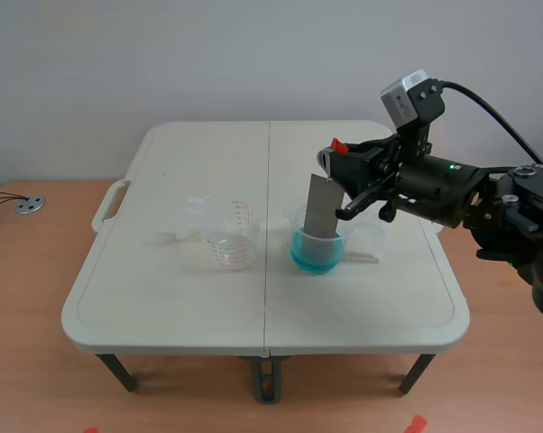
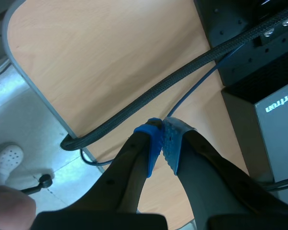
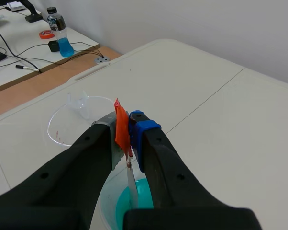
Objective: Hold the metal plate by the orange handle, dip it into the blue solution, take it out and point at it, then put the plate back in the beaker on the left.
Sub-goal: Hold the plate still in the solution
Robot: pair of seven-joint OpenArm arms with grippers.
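White folding table (image 1: 163,307): a seam runs down the middle of its top.
Right arm (image 1: 452,194): comes in over the table's right side.
Right gripper (image 3: 127,130): fingers clamped on the orange handle (image 3: 120,125).
Left gripper (image 2: 162,139): pads pressed together on nothing, over a wooden desk (image 2: 96,57) and cables (image 2: 149,96).
Beaker of blue solution (image 1: 318,251): just right of the seam.
Empty beaker (image 1: 231,236): left of the seam, apart from the other.
Metal plate (image 1: 321,206): nearly upright, its lower end in the blue liquid.
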